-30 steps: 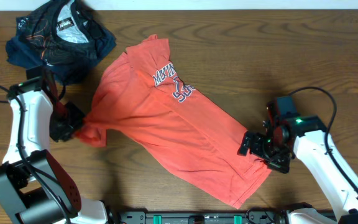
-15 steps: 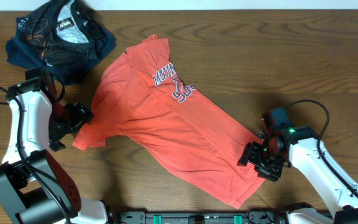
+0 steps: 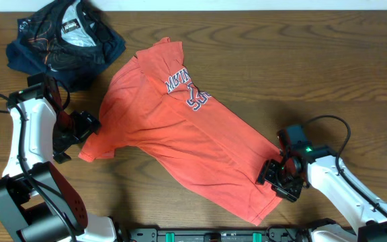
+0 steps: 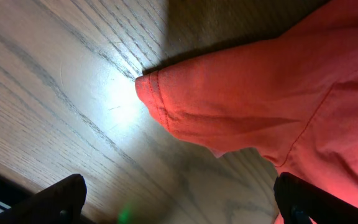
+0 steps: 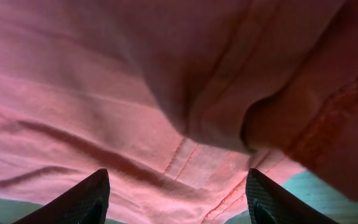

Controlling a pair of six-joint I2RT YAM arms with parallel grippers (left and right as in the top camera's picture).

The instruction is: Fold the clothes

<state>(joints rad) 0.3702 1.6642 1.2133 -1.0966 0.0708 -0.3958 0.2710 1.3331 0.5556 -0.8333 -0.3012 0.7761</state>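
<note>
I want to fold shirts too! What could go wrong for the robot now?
The shirt lies crooked and wrinkled, so a fold could come out lopsided. The right gripper is at the bunched bottom hem; it might pinch several layers or drag the whole shirt. The left gripper is open beside the sleeve, so nothing pins that side.

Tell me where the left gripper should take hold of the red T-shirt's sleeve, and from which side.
Take the stitched sleeve cuff of the T-shirt, coming from the robot's left, where the open left gripper sits. The cuff's folded tip points outward over bare table, so a finger could likely slide under it there.
</note>
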